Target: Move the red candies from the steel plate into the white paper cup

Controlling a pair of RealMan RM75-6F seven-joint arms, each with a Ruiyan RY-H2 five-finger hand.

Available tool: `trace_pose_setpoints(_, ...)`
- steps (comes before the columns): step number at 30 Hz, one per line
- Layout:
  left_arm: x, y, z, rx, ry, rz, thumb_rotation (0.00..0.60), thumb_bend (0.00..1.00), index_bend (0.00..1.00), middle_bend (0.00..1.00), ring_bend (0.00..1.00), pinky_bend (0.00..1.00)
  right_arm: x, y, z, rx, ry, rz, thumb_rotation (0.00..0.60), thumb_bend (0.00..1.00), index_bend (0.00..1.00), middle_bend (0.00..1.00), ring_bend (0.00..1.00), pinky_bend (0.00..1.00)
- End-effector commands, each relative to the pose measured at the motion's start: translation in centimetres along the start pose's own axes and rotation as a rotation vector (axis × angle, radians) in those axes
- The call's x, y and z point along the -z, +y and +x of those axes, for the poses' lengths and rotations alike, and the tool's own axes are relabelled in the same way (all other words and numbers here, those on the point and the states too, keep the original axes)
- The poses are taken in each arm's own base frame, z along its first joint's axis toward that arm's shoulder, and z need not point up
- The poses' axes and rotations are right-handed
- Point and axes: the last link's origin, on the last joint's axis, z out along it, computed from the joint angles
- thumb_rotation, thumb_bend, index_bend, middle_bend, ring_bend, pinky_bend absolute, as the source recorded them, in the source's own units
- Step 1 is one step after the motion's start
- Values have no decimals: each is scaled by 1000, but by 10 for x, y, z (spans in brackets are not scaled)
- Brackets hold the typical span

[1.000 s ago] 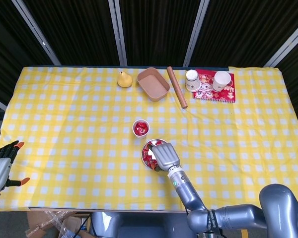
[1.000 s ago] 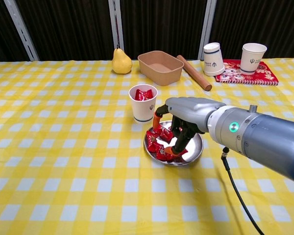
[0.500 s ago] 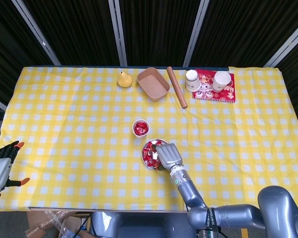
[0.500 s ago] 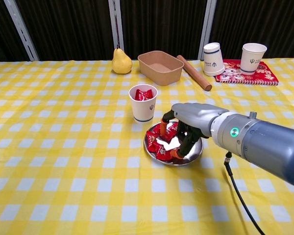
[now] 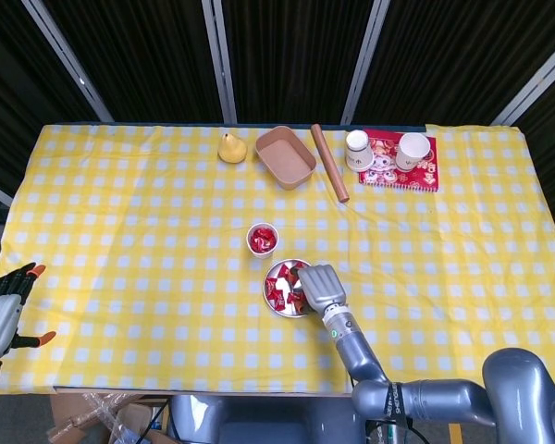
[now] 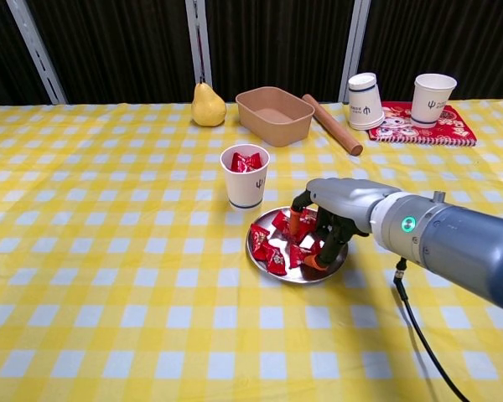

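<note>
The right hand [image 6: 329,219] curls its fingertips down into the red candies [image 6: 278,243] on the steel plate's [image 6: 295,277] three-o'clock side, apparently gathering one for the white paper cup [image 6: 245,177] at eleven o'clock, though any pinch is hidden.

The round steel plate [image 6: 260,258] has a polished, mirror-like metal rim, and the red candies [image 6: 277,248] in it wear shiny, crinkled foil-like wrappers. The white paper cup [image 6: 244,181] looks matt and smooth, while the yellow-and-white checked tablecloth [image 6: 109,251] is soft matt cloth with faint creases. The grey right hand [image 6: 339,208] has a smooth satin metallic shell with orange rubbery-looking fingertips [image 6: 294,222], and the long wooden rolling pin [image 6: 330,124] shows a dull brown finish.
</note>
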Motion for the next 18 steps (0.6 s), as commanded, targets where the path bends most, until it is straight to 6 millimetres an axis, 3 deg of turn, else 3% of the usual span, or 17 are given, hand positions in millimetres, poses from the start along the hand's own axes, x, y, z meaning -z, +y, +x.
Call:
trace_pose_setpoints(1, 0, 0, 0, 0, 0, 1, 600, 46, 0, 0, 0, 0, 0, 2, 0, 0, -1, -5, 600, 349, 388, 865, 911, 833)
trace_pose_setpoints(18, 1, 0, 1, -1, 4, -3, 600, 47, 0, 0, 0, 0, 5, 4, 0, -10, 1, -13, 600, 353, 462, 865, 911, 833)
